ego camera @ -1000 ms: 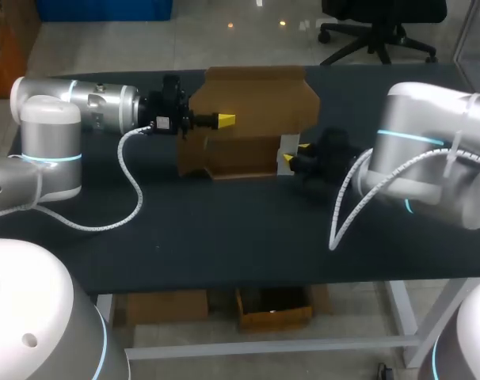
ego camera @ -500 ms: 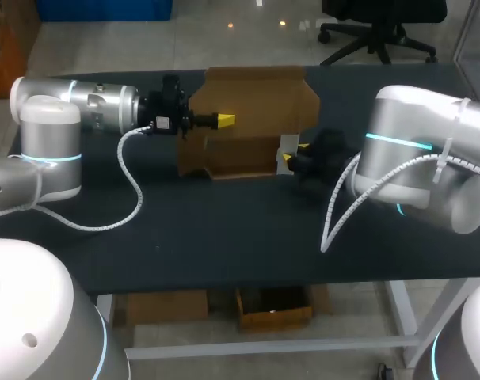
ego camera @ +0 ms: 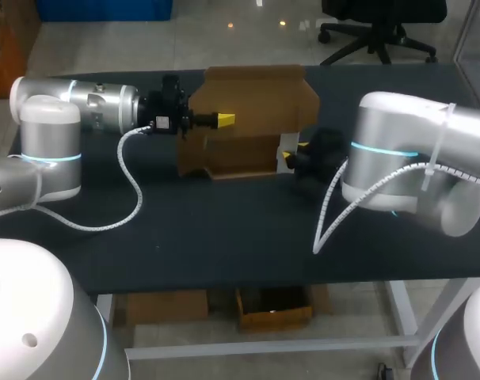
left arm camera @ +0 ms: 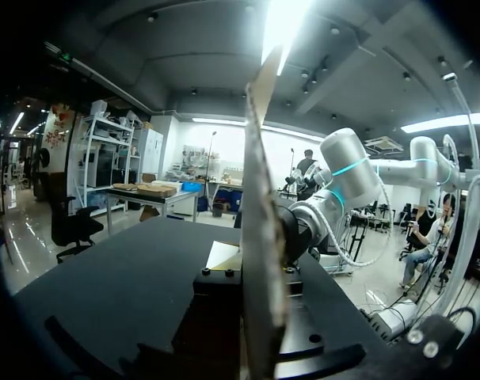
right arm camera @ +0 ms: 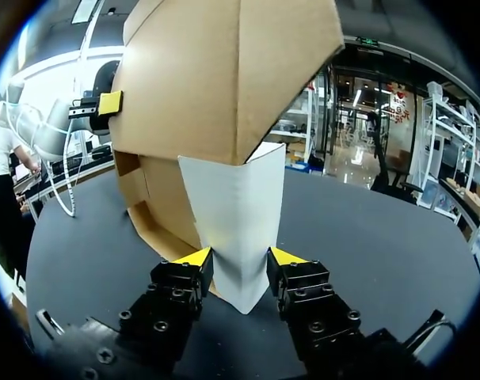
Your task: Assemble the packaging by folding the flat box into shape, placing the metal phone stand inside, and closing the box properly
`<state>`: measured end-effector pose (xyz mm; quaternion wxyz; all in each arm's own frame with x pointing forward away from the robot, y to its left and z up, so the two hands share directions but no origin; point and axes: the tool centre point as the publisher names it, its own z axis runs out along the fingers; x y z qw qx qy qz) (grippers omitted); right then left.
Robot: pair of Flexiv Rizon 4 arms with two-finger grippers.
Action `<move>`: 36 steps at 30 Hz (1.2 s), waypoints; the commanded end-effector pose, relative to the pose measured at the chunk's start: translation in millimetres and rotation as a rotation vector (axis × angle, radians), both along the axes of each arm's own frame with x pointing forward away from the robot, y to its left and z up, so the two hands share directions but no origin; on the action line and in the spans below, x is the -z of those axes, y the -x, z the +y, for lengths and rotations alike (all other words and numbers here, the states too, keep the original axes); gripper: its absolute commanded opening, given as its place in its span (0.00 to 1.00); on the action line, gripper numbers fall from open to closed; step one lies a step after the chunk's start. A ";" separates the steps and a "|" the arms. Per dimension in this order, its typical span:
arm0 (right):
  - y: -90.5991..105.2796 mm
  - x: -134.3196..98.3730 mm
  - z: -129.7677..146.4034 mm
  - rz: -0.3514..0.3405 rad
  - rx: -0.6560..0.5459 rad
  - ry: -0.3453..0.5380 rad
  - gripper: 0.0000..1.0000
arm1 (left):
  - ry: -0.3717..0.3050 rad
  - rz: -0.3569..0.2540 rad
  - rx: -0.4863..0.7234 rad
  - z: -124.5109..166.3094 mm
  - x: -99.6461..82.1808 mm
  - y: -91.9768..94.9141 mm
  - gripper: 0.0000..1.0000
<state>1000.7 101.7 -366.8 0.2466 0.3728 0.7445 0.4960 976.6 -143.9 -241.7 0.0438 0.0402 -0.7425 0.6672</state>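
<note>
- At the far middle of the table [ego camera: 224,229], the cardboard box [ego camera: 252,103] is standing half-formed, with its back panel upright and its tray opening toward the robot.
- Left gripper [ego camera: 225,119]: it is coming in from the side and appears to be pinching the box's upright panel. In its wrist view the panel is running edge-on between the finger bodies, and the tips are hidden.
- Right gripper [ego camera: 295,153]: it is part open around the white flap [right arm camera: 236,214] at the box's right end, with both yellow tips not yet closed on its two faces.
- Metal phone stand: it is not showing in any view.
- Risk, tearing: once the right gripper closes, both arms will be holding the same piece of card, so moving them apart or out of step would probably strain the flap's crease.
- Risk, slipping: the flap is sitting only at the fingertips, so a quick fold could pull it free and let it spring back.
- Risk, buckling: pushing the flap inward off its fold line could crumple the side wall or skew the tray.
- Risk, dragging: the box is resting lightly on the table, so a sideways push may slide it against the left grip.
</note>
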 end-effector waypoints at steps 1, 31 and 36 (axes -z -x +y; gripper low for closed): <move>-0.5 1.8 4.5 -0.029 0.094 0.013 0.42 | 0.001 0.000 0.004 -0.6 5.6 -0.2 0.00; -10.0 9.7 -0.8 -0.022 0.210 -0.036 0.38 | 0.001 0.000 0.004 -0.6 5.6 -0.2 0.00; -11.3 10.6 0.0 -0.021 0.222 -0.046 0.37 | 0.001 0.000 0.004 -0.6 5.6 -0.2 0.00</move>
